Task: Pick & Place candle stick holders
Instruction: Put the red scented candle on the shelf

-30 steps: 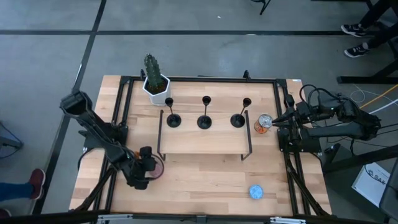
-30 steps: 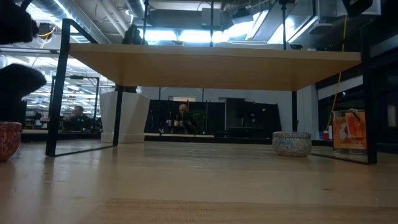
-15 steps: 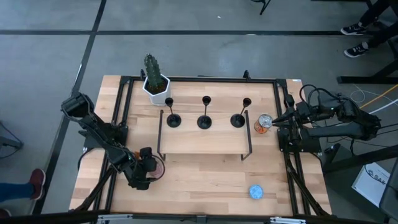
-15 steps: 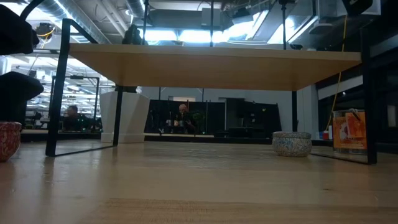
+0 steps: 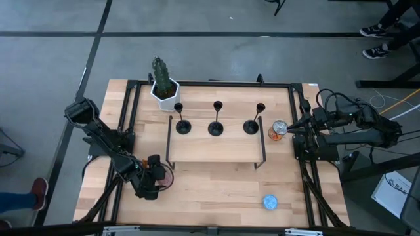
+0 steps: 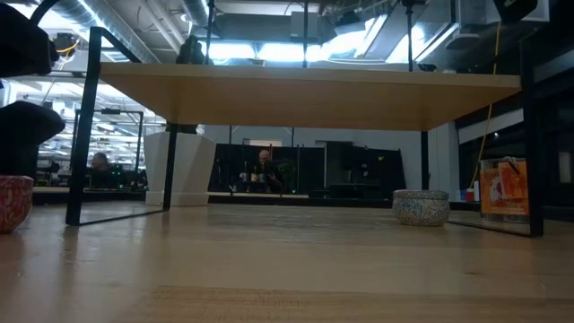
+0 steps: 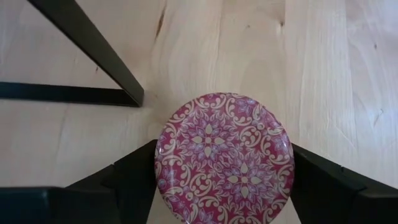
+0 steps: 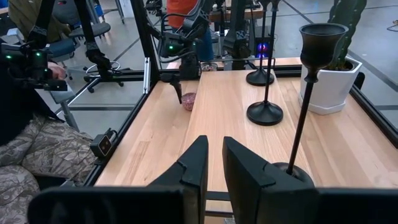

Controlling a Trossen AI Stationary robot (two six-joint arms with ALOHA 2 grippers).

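Three slim black candle stick holders [image 5: 182, 124] [image 5: 216, 126] [image 5: 251, 124] stand by their round bases on a raised wooden shelf [image 5: 216, 147]; they also show in the right wrist view [image 8: 311, 93]. My left gripper [image 5: 155, 181] is low at the table's left, shut on a round pink patterned tin [image 7: 224, 158], away from the holders. My right gripper [image 5: 289, 129] waits at the shelf's right end, shut and empty [image 8: 214, 168]. My left gripper has the pink tin between its two fingers, one finger [image 7: 134, 180] on each side of the round wall [image 7: 163, 163]. The fingers come from above, pointing down. The tin [image 6: 13, 202] rests upright on the table.
The shelf stands on black metal legs [image 7: 93, 43]. A cactus in a white pot [image 5: 164, 88] is at the far left. An orange can [image 5: 279, 128] stands by my right gripper. A blue-grey tin [image 5: 270, 202] lies near the front right. People sit beyond the table [image 8: 37, 143].
My left arm has shifted slightly while its gripper stays over the pink tin, which remains on the table.
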